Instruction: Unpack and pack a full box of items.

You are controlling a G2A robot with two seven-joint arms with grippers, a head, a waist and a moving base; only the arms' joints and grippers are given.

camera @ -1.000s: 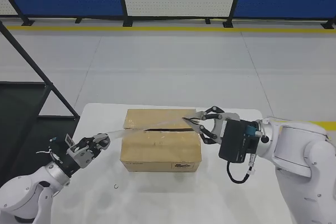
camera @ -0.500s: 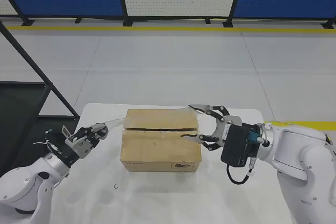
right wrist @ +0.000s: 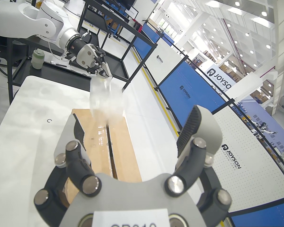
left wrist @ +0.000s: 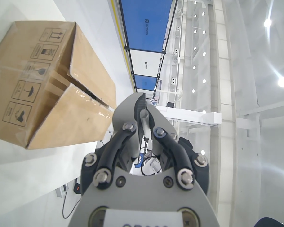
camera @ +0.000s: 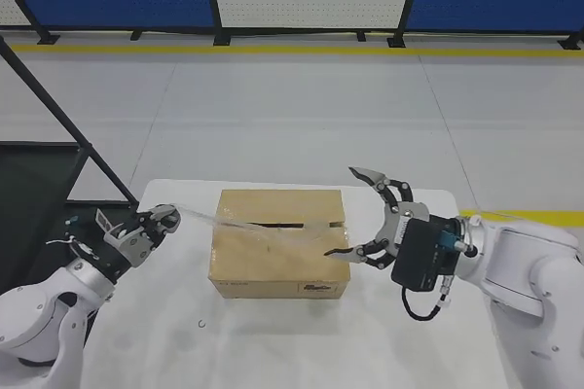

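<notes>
Clear plastic film sits clamped in the left claw [camera: 166, 216] — I hold it up above the brown cardboard box [camera: 273, 267], spread-apart right claw [camera: 343, 214] empty in the air.

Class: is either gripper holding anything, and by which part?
The left gripper pinches one end of some loose clear plastic film above the cardboard box. The right gripper is open and empty.

The box [camera: 279, 255] is matt brown cardboard, slightly creased; the plastic [camera: 214, 219] is clear, glossy film; the table [camera: 165, 321] looks smooth, matt white; the right gripper [right wrist: 136, 119] has smooth white plastic shells, black ribbed rubbery pads [right wrist: 188, 131] and shiny metal bolts; the left gripper [left wrist: 144, 113] looks alike.
</notes>
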